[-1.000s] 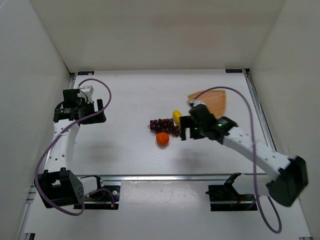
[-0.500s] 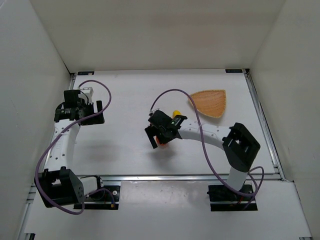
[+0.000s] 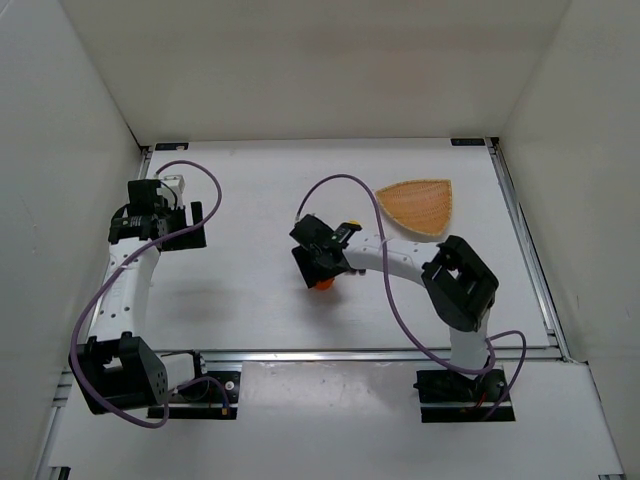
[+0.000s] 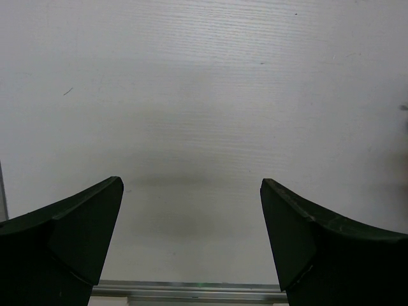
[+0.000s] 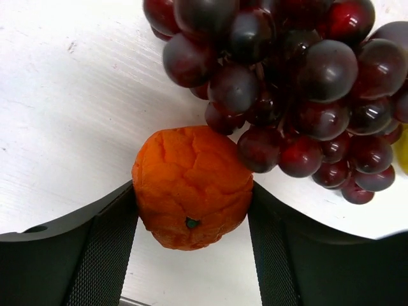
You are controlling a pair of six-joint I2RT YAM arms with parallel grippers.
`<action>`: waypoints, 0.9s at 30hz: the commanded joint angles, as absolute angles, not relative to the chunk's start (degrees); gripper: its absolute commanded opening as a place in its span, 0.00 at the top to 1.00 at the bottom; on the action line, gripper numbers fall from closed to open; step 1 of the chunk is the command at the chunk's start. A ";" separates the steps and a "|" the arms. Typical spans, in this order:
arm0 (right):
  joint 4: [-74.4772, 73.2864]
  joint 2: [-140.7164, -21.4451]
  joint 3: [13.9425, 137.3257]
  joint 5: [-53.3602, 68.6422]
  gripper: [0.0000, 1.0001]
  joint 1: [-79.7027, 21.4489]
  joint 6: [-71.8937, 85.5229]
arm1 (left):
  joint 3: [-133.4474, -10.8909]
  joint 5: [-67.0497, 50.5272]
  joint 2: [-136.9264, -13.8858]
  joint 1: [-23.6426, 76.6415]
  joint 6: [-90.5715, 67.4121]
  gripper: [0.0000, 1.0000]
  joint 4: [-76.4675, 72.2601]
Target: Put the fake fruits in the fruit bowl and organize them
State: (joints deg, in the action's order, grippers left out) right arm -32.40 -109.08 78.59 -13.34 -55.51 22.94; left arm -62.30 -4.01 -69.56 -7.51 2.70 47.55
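Currently right pincer [image 5: 191,191] clamped on orange [image 5: 191,175], grapes [image 5: 287,83] touching; left pincer [image 4: 191,185] wide apart.

The orange [image 5: 191,185] between my matt black plastic fingers [image 5: 95,255] looks dull and wrinkled. At one o'clock, the grapes [image 5: 287,83] shine glossy and smooth on the matt table [image 5: 64,115].

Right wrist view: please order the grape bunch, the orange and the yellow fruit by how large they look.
1. grape bunch, largest, partly cut off
2. orange
3. yellow fruit, only a sliver at the right edge, so its real size is unsure
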 commanded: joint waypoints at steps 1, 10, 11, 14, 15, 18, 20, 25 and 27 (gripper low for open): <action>-34.01 -103.90 81.73 -12.58 0.73 -55.63 21.27 | -62.93 -3.43 -68.99 -6.60 4.65 0.00 46.93; -35.68 -91.32 83.22 -11.87 0.80 -35.19 20.74 | -62.40 0.53 -70.22 -0.18 7.65 0.00 47.46; -36.29 -92.62 84.71 -11.87 0.80 -29.59 20.74 | -62.40 0.53 -70.83 0.43 7.65 0.00 47.46; -40.41 -100.08 93.84 -10.38 0.80 -20.96 20.04 | -62.93 0.53 -72.06 2.72 9.04 0.00 47.46; -42.08 -105.41 97.17 -9.85 0.78 -19.53 18.99 | -62.93 1.22 -72.07 3.86 9.66 0.00 47.98; -48.32 -115.29 108.78 -10.71 0.77 -16.09 18.11 | -63.63 4.73 -74.96 10.35 12.12 0.00 47.99; -48.87 -120.20 113.10 -11.25 0.76 -13.98 17.58 | -65.12 8.25 -76.28 15.80 13.44 0.00 47.99; -48.96 -124.18 112.33 -11.25 0.47 -10.47 18.90 | -68.63 10.63 -81.72 26.25 15.20 0.00 48.52; -48.96 -124.19 111.62 -9.50 0.34 -9.85 18.90 | -70.30 10.63 -85.23 28.55 15.21 0.00 48.52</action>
State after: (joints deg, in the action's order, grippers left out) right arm -47.40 -126.48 110.65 -11.18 -11.22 19.42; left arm -66.63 8.49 -82.72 25.58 13.65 48.47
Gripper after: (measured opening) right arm 0.685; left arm 0.998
